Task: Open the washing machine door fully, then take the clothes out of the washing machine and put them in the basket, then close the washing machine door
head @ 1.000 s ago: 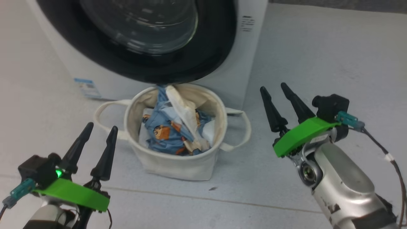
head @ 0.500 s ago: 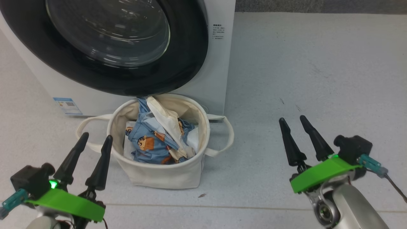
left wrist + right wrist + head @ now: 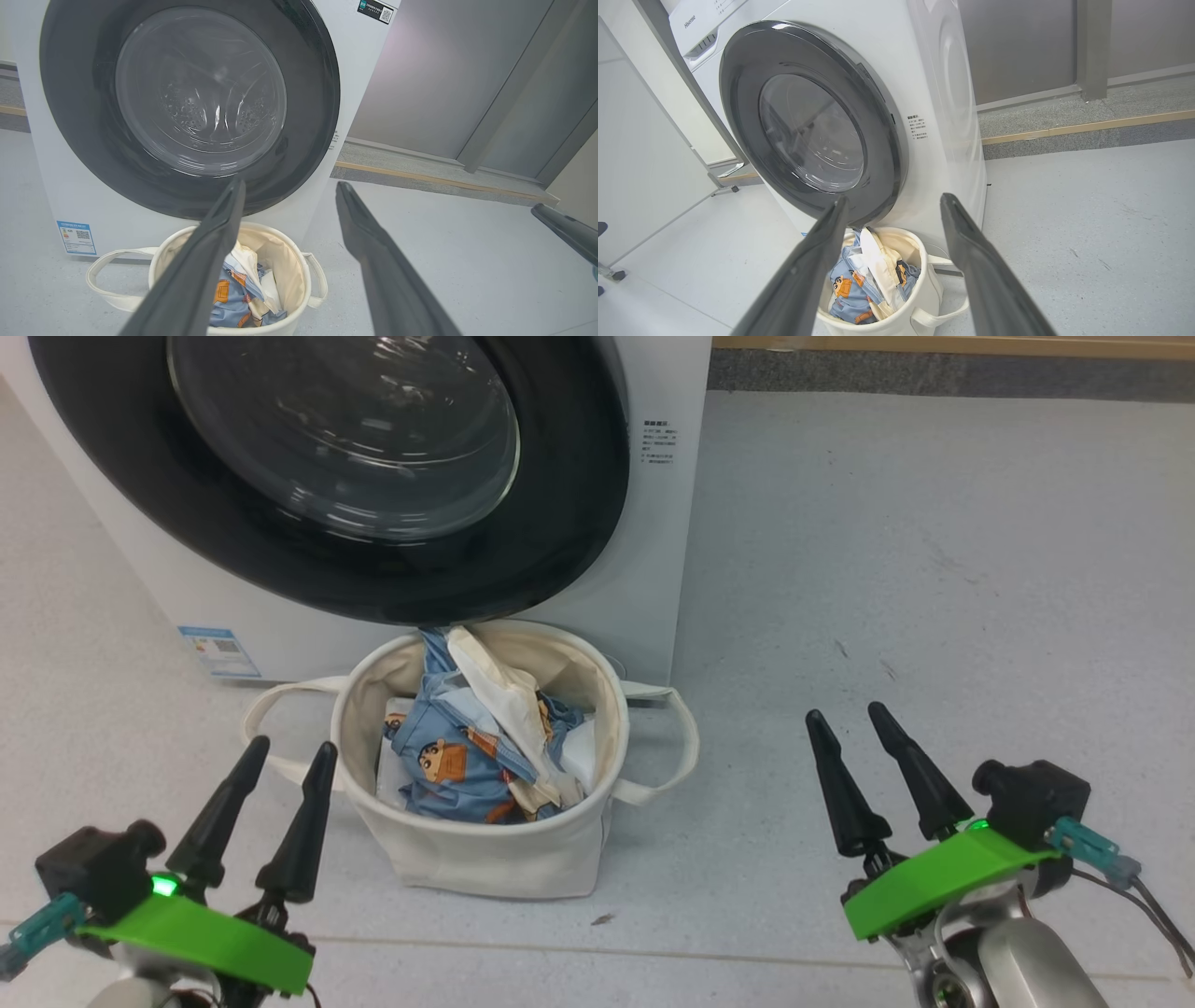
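- At the lower left of your head view, the left gripper (image 3: 293, 743) hovered above the floor (image 3: 934, 569), just left of the basket (image 3: 485, 854), with its jaws spread and nothing between them.
- Behind it you had the washing machine (image 3: 653, 579), with a small blue sticker (image 3: 219, 651) low on its white front.
- The washing machine door (image 3: 579, 523) lay flat against that front, its glossy black rim ringing clear glass.
- The basket stood on the floor right before the machine, under the door's lower edge. The clothes (image 3: 448, 770) lay inside it, a cream part poking up over the blue fabric.
- At your lower right, the right gripper (image 3: 846, 710) hung well apart from the basket, jaws spread and empty.
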Controlling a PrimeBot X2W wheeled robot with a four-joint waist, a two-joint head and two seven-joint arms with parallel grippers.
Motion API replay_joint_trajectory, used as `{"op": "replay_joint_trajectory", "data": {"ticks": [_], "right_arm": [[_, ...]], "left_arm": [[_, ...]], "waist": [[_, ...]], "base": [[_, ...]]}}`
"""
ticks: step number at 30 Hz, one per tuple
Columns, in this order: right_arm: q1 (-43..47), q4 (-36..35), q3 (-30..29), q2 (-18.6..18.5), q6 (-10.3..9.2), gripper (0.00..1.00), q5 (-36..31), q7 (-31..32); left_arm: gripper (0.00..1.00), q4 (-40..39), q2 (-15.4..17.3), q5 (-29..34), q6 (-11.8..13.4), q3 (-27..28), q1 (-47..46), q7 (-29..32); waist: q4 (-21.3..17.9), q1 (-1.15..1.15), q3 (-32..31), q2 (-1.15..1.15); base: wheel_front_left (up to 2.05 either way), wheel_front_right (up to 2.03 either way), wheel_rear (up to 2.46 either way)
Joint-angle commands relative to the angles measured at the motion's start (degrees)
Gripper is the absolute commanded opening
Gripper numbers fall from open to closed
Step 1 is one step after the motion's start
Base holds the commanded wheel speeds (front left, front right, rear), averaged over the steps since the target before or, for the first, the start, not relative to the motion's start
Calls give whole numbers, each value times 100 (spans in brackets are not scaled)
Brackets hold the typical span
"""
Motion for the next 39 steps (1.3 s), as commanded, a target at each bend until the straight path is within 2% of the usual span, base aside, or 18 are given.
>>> {"op": "replay_joint_trajectory", "data": {"ticks": [1,34,35,39], "right_arm": [[-52,-273,59,54,1,100,-61,57],[-48,-368,-33,184,1,100,-347,179],[80,-174,-130,156,0,0,-294,188],[182,147,-117,161,0,0,-264,188]], "left_arm": [[100,-161,185,-42,-16,226,-172,32],[100,-138,249,-65,-20,80,-255,71],[0,25,20,-48,-3,-171,-2,71],[0,294,-173,-72,-3,-283,131,75]], "waist": [[18,0,-10,0],[65,0,116,0],[65,0,117,0],[67,0,118,0]], "base": [[0,0,0],[0,0,0],[0,0,0],[0,0,0]]}}
